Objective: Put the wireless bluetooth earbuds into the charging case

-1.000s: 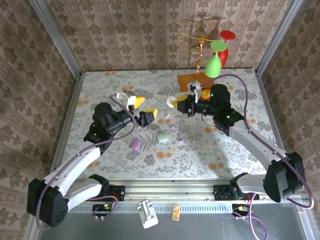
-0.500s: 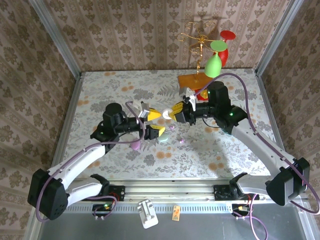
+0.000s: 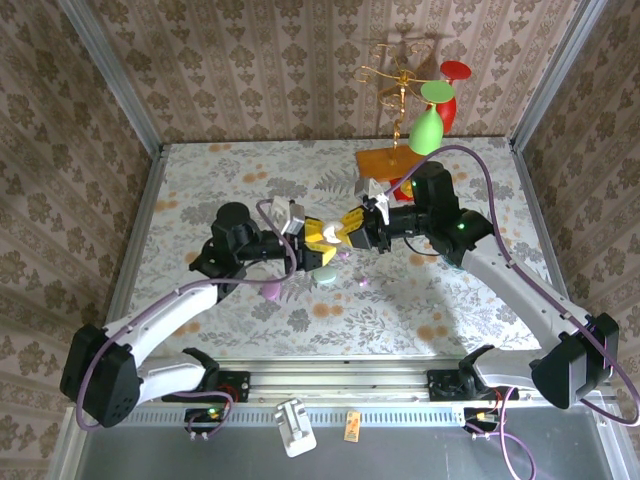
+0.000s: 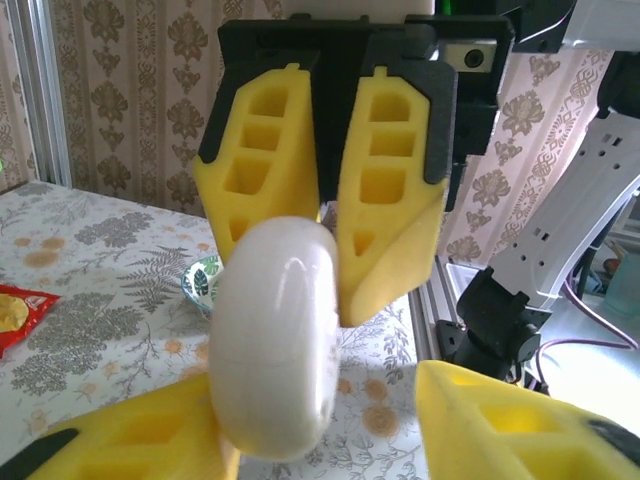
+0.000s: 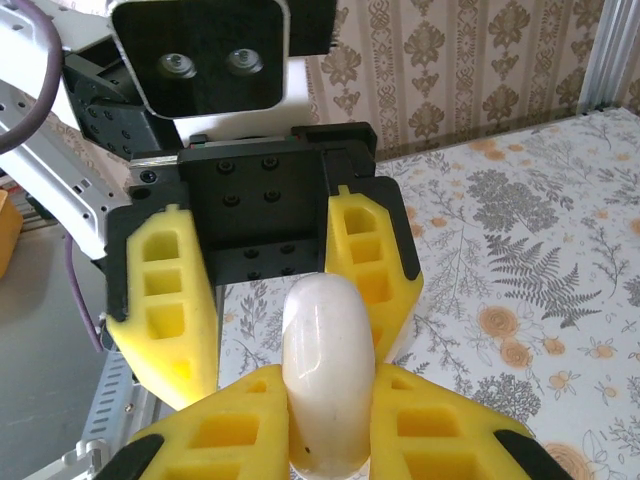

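The glossy white oval case (image 5: 328, 370) stands on edge in the air over the table's (image 3: 450, 200) middle, pinched by the right gripper (image 5: 330, 435), the left gripper (image 4: 320, 440) straddling it, while a tiny pinkish earbud (image 3: 363, 283) lies below, toward the near edge.

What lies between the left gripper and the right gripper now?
A white oval case: the right gripper is shut on it, and open fingers of the left gripper flank it, as the right wrist view shows.
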Available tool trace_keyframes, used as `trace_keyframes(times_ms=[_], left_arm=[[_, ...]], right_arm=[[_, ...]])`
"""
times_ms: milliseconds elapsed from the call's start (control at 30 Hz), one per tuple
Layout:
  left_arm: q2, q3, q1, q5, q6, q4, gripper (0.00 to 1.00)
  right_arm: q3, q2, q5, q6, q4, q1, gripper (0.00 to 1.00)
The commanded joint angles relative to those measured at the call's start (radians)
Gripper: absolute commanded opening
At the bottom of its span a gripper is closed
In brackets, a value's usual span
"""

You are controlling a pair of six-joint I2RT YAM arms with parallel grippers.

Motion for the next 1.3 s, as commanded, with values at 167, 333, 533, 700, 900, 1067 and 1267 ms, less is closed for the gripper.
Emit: trace_keyframes(times_ms=[167,333,533,700,900,1067,1267], left_arm=[[0.031,0.055,-0.024,0.029,-0.021,0.045,0.27],[0.032,0.056,-0.023,0.035,-0.014,0.047,0.15],[0.038,0.044,-0.024,0.048,0.034,0.04,0.04],[0.017,0.005,-0.024,0.055,0.122,0.04,0.04],[0.011,-0.013,-0.025,0.054,0.16,0.036,0.04],[0.016,-0.034,-0.025,0.037,0.173,0.073,0.04],[0.021,-0.055,-0.019,0.005,0.188,0.108,0.04]], right_arm=[[0.023,0.009,-0.023,-0.042,-0.037,0.006,0.04],[0.029,0.016,-0.02,-0.069,-0.069,0.006,0.04],[0.023,0.011,0.016,-0.015,-0.026,0.001,0.19],[0.004,0.0,0.053,0.092,0.06,-0.036,0.41],[0.004,-0.006,0.078,0.12,0.074,-0.044,0.58],[0.001,-0.011,0.091,0.127,0.078,-0.045,0.7],[-0.013,-0.043,0.087,0.107,0.081,-0.044,0.83]])
